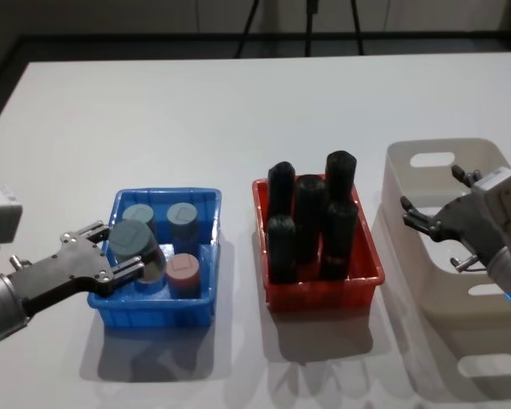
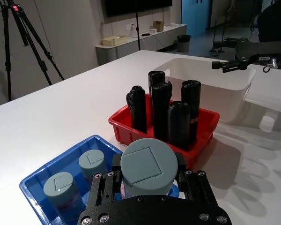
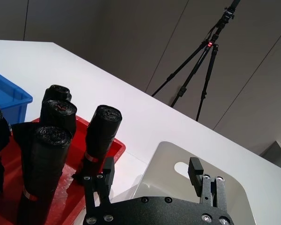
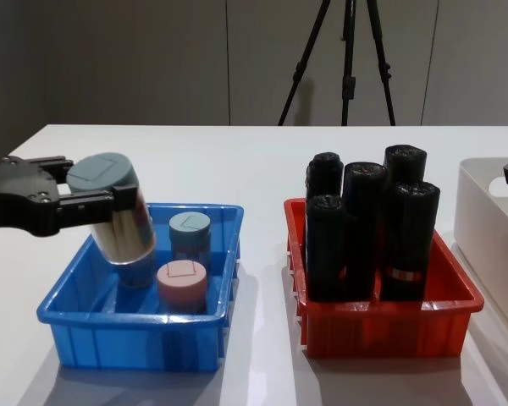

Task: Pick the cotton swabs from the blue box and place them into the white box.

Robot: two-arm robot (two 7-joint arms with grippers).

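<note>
My left gripper (image 1: 122, 249) is shut on a tub of cotton swabs (image 1: 133, 239) with a grey-blue lid, held tilted just above the blue box (image 1: 153, 311). The same tub (image 4: 118, 216) shows its white-tipped swabs through the clear wall. In the blue box stand two more grey-blue tubs (image 1: 182, 217) (image 1: 140, 215) and a pink one (image 1: 185, 271). The white box (image 1: 447, 332) is at the far right, and my right gripper (image 1: 427, 228) hovers over it, open and holding nothing.
A red tray (image 1: 319, 294) of tall black rolls (image 1: 311, 221) stands between the blue box and the white box. White tabletop lies bare behind and in front of the trays. Tripod legs (image 4: 347, 59) stand beyond the table's far edge.
</note>
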